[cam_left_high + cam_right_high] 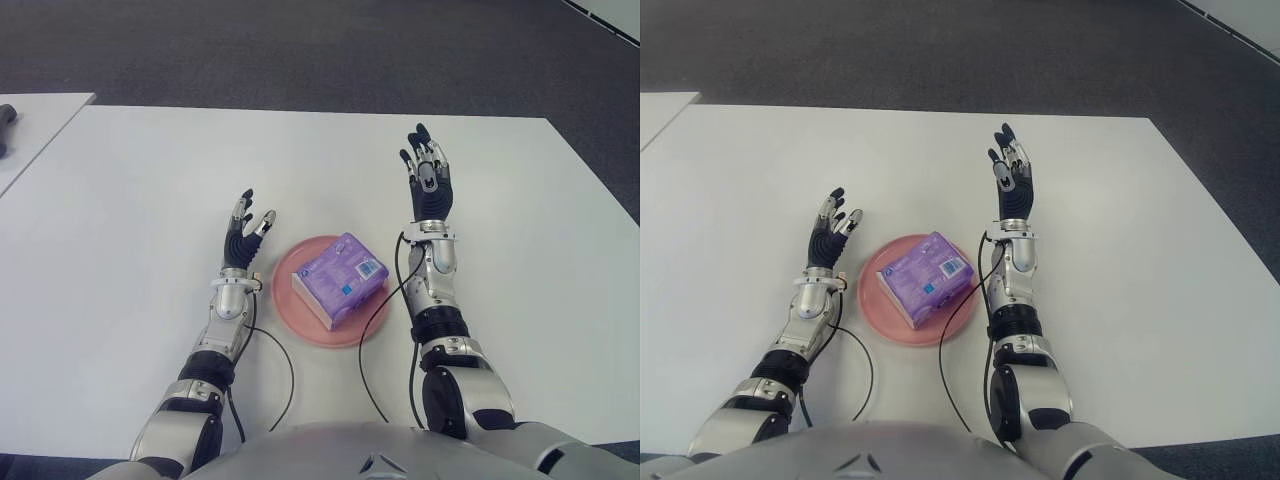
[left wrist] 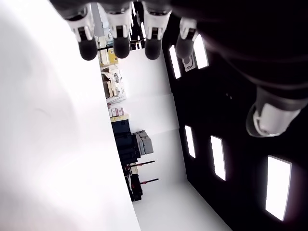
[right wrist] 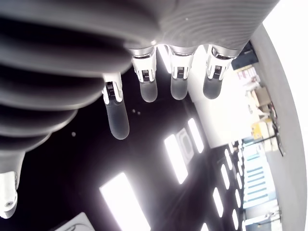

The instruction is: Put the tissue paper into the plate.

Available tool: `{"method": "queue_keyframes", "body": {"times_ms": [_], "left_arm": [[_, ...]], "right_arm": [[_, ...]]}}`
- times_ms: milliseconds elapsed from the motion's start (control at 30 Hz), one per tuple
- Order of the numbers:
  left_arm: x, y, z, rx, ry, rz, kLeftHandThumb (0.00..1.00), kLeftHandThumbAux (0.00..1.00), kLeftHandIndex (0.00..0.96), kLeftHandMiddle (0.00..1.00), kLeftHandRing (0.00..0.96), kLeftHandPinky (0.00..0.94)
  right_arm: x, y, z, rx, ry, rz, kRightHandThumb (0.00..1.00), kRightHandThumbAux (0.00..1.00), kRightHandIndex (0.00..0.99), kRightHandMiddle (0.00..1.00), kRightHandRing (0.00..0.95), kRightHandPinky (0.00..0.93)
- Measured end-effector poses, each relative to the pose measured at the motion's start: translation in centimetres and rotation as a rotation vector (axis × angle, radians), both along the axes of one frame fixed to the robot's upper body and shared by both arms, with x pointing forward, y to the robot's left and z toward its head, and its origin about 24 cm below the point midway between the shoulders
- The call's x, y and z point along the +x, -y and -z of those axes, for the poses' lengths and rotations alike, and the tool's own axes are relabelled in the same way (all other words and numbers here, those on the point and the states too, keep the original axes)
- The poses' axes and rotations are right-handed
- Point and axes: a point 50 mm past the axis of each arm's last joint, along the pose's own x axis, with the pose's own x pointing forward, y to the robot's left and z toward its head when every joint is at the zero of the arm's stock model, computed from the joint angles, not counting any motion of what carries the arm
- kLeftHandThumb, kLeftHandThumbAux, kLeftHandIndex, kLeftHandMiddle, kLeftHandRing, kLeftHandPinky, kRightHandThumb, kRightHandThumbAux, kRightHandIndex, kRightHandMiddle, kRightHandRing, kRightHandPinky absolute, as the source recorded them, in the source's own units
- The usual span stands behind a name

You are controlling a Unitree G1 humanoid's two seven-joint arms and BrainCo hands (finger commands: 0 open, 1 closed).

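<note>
Tissue pack [image 1: 341, 277] lies on the plate [image 1: 292, 305]: light, soft, slick-wrapped; best pinched across its sides. My left hand [image 1: 245, 232] and right hand [image 1: 428, 182] flank the plate, spread, empty.

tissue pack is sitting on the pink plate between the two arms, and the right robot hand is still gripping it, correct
Not quite. The tissue pack does sit on the pink plate between the arms, but the right robot hand is not gripping it: the left eye view shows it raised beyond the plate, fingers spread and holding nothing. The left robot hand is open too, on the plate's left.
</note>
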Motion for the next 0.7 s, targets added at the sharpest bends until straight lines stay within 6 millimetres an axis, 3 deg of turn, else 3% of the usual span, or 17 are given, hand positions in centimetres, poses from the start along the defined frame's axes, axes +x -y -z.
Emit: {"method": "queue_keyframes", "body": {"times_ms": [700], "left_arm": [[0.26, -0.27, -0.65, -0.005, 0.028, 0.003, 0.000, 0.435, 0.000, 0.000, 0.000, 0.000]], "right_arm": [[0.01, 0.10, -0.03, 0.002, 0.001, 0.004, 0.097, 0.527, 0.275, 0.000, 0.000, 0.000]]}}
